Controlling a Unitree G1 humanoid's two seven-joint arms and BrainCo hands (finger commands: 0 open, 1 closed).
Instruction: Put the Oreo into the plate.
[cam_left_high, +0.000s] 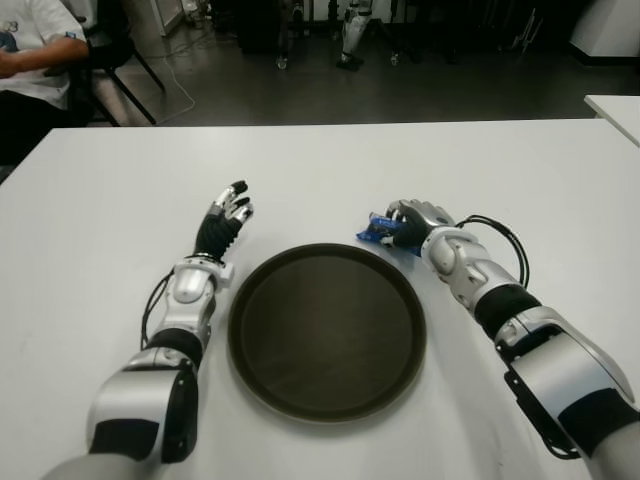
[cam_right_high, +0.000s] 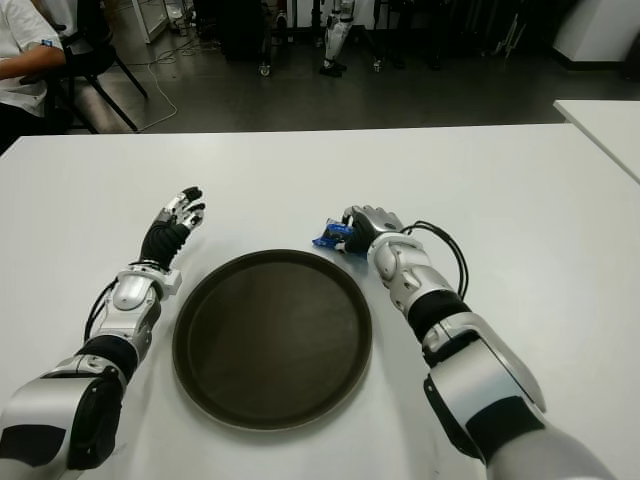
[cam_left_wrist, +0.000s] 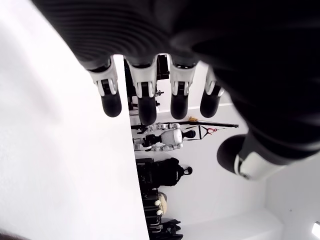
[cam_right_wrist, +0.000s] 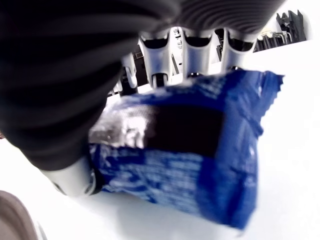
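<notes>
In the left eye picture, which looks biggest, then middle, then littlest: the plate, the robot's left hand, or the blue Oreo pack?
1. Plate, by far the biggest.
2. Left hand, open beside the plate.
3. Oreo pack, littlest, though the right hand gripping it hides part.

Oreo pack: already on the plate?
No. The Oreo pack sits in the right hand beyond the plate's far-right rim, over the white table.

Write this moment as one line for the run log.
right hand: shut on Oreo pack, beside plate rim | left hand: open, left of plate | plate: holds nothing
</notes>
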